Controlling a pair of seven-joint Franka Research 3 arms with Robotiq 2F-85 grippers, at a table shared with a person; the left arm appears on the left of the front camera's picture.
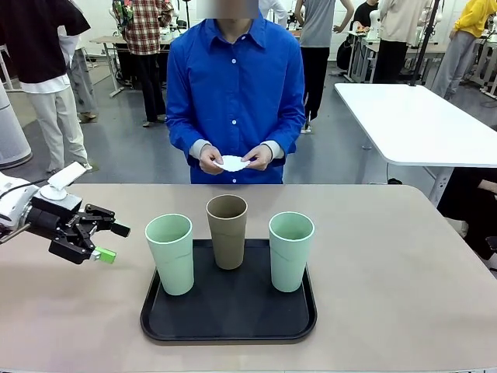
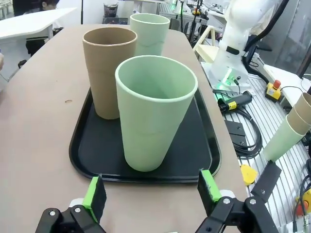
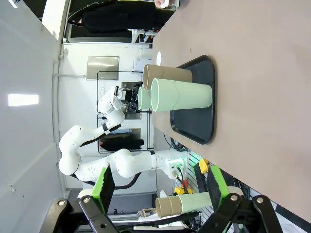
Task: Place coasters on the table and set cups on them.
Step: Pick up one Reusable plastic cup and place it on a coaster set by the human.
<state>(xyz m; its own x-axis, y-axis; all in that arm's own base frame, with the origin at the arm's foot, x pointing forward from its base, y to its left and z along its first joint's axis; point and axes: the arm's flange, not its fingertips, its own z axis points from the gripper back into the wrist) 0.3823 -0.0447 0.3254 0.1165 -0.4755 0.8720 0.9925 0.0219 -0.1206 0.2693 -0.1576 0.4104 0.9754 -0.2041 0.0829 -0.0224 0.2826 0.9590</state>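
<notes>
Three cups stand upright on a black tray (image 1: 163, 326) on the table (image 1: 404, 272): a mint cup (image 1: 171, 252) at the left, a tan-brown cup (image 1: 227, 231) behind the middle, a mint cup (image 1: 290, 250) at the right. My left gripper (image 1: 113, 242) hovers open just left of the tray, apart from the left cup. In its wrist view the left gripper (image 2: 151, 191) faces the near mint cup (image 2: 155, 111), with the brown cup (image 2: 108, 70) behind. The person across the table holds white coasters (image 1: 231, 163) in both hands. My right gripper (image 3: 160, 187) is open and empty, well away from the cups (image 3: 180, 94).
A white table (image 1: 419, 124) stands at the back right, with people walking behind. Spare stacked cups (image 2: 291, 131) lie on the robot base beside cables and the other arm's mount (image 2: 233, 53). Bare tabletop stretches right of the tray (image 3: 199, 121).
</notes>
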